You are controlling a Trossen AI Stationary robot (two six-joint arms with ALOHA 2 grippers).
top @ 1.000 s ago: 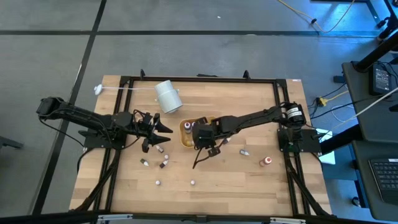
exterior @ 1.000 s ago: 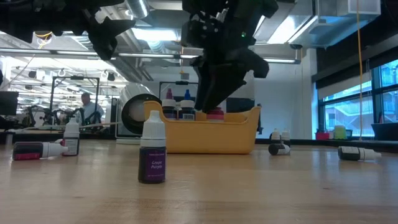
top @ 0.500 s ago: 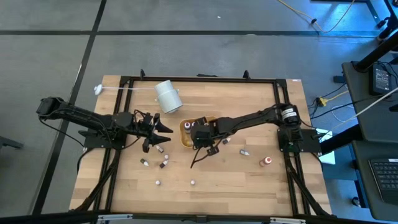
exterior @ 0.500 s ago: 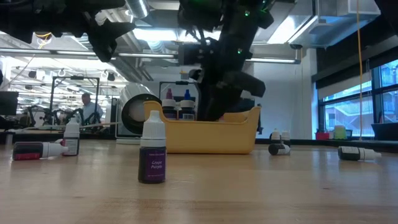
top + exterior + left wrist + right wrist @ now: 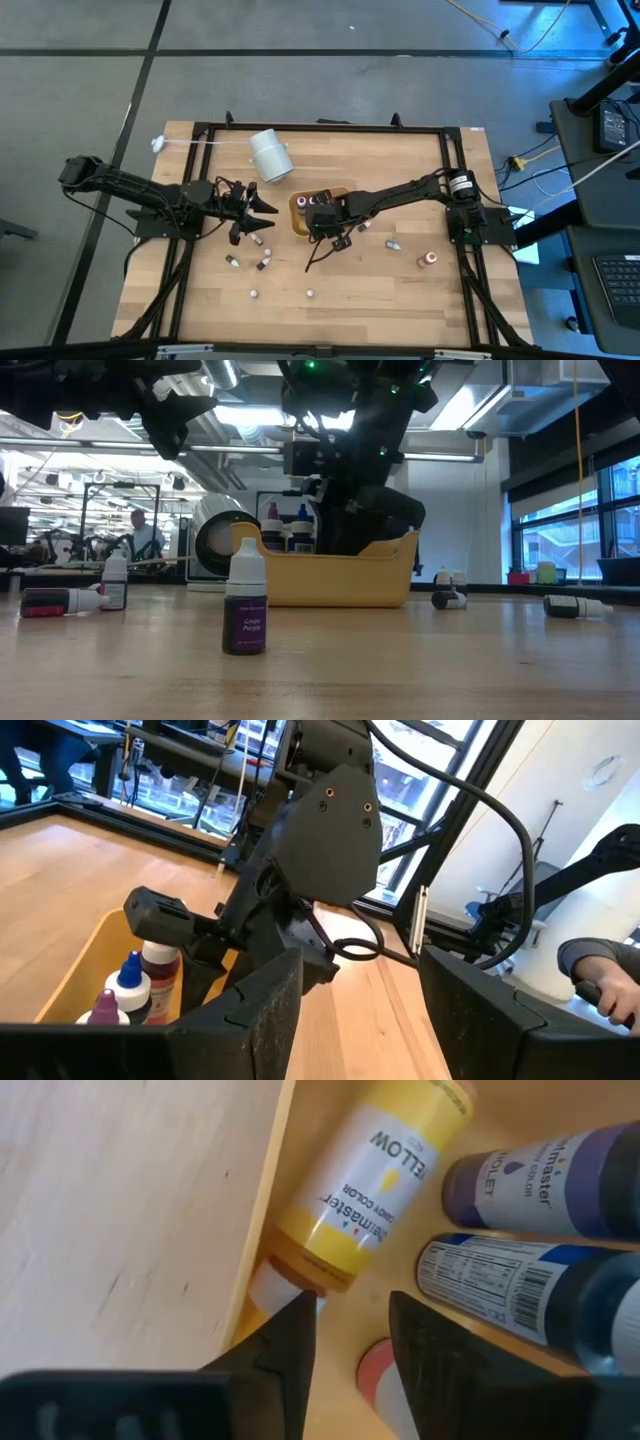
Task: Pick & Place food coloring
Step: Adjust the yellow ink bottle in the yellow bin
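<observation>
The orange tray stands mid-table with several food coloring bottles in it: a yellow one lying along its wall, a violet one and a dark blue one. My right gripper reaches steeply down into the tray, fingers apart, and a red bottle end shows between them. My left gripper hovers open and level just left of the tray. More food coloring bottles stand or lie on the table, among them an upright purple one. My right gripper comes down into the tray from above, slanting. The red bottle end sits close to one finger, with tray floor showing on its other side. Whether that finger touches it I cannot tell.
A large white cylinder lies behind the tray on the far side. Loose bottles are scattered near the left gripper, toward the near edge and to the right. A black frame rims the table.
My right gripper has gone down into the orange tray, and in the low view its fingers now sit behind the tray's wall. A red thing seen under those fingers a second ago is hidden behind that wall now.
</observation>
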